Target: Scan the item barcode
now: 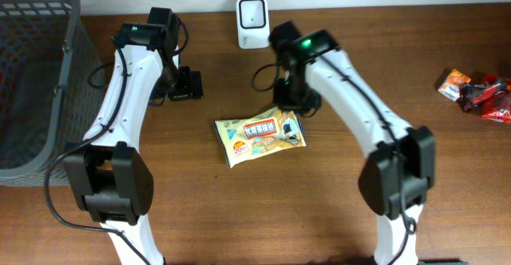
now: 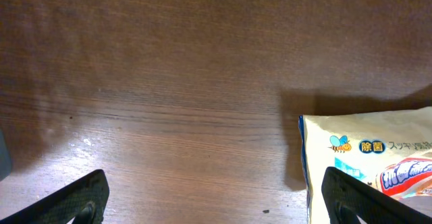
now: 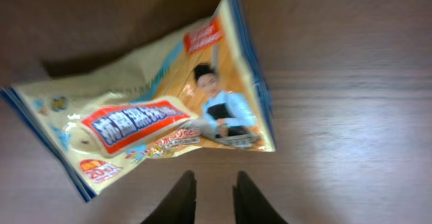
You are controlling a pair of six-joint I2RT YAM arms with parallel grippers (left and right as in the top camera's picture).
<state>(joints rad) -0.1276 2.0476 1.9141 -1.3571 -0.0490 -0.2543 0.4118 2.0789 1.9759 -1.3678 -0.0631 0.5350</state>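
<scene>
On my overhead feed the flat yellow plastic packet with blue edges and red lettering (image 1: 261,137) lies printed side up on the brown wooden table (image 1: 319,209), about mid-table between the two arms. The small white box-shaped scanner (image 1: 254,21) stands at the far edge, well apart from the packet. The right gripper (image 3: 213,183) hangs over the packet's far right corner. Through its wrist camera I see its two dark fingers (image 3: 182,197) drawn close together, with a narrow strip of bare table between them. They are clamped on nothing, and the packet's edge lies just beyond their tips. That view is blurred, so I cannot tell whether the packet lies quite flat. The left gripper (image 2: 216,183) is over bare wood to the left of the packet, fingers spread wide, with the packet's corner showing by one finger. A grey mesh basket (image 1: 68,73) sits at the far left, and some red and orange wrapped items (image 1: 483,93) lie at the far right.
</scene>
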